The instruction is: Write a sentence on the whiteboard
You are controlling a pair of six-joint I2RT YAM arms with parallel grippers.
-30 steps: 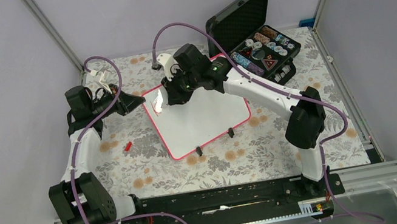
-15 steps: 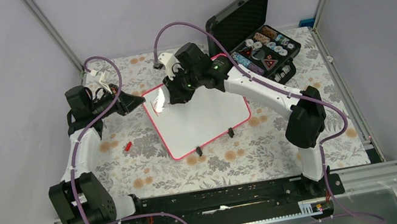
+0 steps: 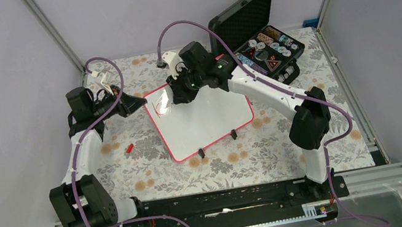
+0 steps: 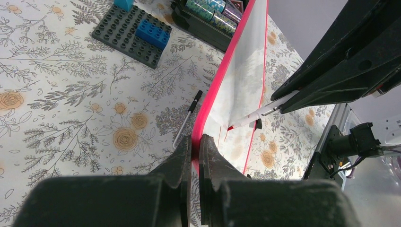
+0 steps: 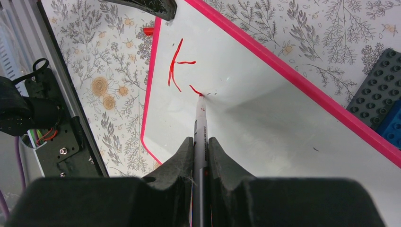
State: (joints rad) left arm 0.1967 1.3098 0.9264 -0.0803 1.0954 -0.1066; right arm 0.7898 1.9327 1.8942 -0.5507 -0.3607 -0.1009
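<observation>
The whiteboard (image 3: 205,116), white with a red-pink frame, lies tilted on the floral table. My left gripper (image 3: 143,102) is shut on its far-left frame edge (image 4: 222,80); the jaws (image 4: 195,138) pinch the pink rim. My right gripper (image 3: 177,96) is shut on a grey marker (image 5: 201,118) and hangs over the board's far-left corner. The marker's red tip touches the board surface (image 5: 265,123). Of the sentence, only the first red strokes (image 5: 176,66) show: a K-like letter and a short stroke at the tip.
An open black foam-lined case (image 3: 260,40) with small items stands at the back right, close behind the board. A small red cap (image 3: 129,147) lies on the table left of the board. A dark brick plate (image 4: 132,33) and a thin pen (image 4: 187,118) lie beyond the board.
My right gripper has shifted slightly towards the back and right over the board's corner with the marker. The left gripper has kept its grip on the frame.
</observation>
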